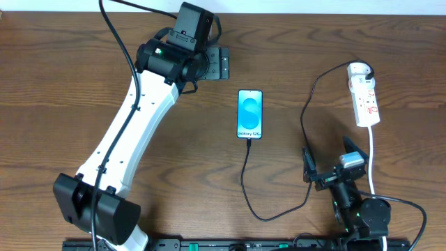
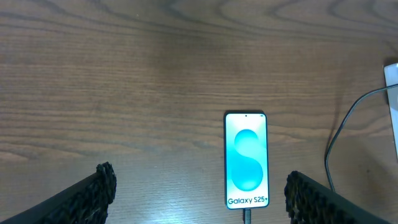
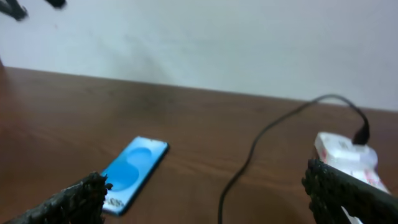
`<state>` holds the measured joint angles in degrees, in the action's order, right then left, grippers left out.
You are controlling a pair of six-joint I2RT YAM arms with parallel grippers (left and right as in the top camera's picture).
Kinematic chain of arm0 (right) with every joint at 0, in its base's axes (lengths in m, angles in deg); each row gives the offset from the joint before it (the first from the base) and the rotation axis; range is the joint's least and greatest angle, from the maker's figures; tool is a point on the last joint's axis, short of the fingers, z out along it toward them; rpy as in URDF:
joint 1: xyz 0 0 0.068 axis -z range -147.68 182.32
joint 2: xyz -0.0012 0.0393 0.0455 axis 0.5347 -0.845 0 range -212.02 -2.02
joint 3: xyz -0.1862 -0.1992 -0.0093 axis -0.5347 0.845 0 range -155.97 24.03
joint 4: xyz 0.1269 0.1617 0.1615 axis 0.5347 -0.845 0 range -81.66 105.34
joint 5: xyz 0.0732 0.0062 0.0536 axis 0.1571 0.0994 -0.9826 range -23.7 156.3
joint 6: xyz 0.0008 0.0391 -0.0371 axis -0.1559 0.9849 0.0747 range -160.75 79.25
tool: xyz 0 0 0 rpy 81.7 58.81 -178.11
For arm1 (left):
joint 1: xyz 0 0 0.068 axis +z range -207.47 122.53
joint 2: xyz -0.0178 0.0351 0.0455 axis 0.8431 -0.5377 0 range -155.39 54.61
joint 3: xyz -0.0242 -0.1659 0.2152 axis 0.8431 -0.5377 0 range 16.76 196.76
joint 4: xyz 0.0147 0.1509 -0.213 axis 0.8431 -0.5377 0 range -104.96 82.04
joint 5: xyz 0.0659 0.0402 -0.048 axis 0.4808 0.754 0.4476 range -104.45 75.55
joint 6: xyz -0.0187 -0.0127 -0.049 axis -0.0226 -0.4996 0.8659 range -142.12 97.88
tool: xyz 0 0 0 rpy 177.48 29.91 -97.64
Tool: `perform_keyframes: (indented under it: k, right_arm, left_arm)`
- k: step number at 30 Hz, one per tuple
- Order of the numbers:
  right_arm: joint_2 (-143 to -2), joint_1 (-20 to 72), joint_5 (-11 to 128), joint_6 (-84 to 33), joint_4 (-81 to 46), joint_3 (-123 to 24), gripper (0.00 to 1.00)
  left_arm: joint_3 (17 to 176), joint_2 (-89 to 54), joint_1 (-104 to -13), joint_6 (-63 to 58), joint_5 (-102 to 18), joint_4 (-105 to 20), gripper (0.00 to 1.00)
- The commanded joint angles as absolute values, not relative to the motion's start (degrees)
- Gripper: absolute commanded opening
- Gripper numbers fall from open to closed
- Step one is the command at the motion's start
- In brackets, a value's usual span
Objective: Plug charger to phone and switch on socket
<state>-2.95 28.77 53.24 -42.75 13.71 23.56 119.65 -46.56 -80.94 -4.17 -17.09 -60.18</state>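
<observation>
Overhead: wooden table (image 1: 63,63), left arm (image 1: 132,132) reaching diagonally to the far side. The left gripper (image 1: 218,63) has its fingers wide apart and empty, near the phone's far-left corner. The right gripper (image 1: 331,166) is right of the middle, also spread and empty. Socket (image 1: 365,94) lies far right, apart from both. Phone (image 1: 250,114) is flat mid-table, screen lit. Charger (image 1: 244,178) loops from the socket's far end to the phone's near edge; tip looks seated, hard to confirm.
</observation>
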Motion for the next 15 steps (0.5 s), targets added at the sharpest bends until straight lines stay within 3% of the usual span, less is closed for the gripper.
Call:
perform_keyframes:
  k: [1,15]
  right_arm:
    - [-2.3,29.1,56.2,-42.9,11.7,23.7,0.99]
    - [-2.3,29.1,65.5,-37.6,10.7,23.7,0.99]
  left_arm:
    - [119.7,-47.0,-81.0,-4.7,-16.3,-60.2,0.89]
    - [119.7,-47.0,-81.0,-4.7,-16.3,-60.2,0.89]
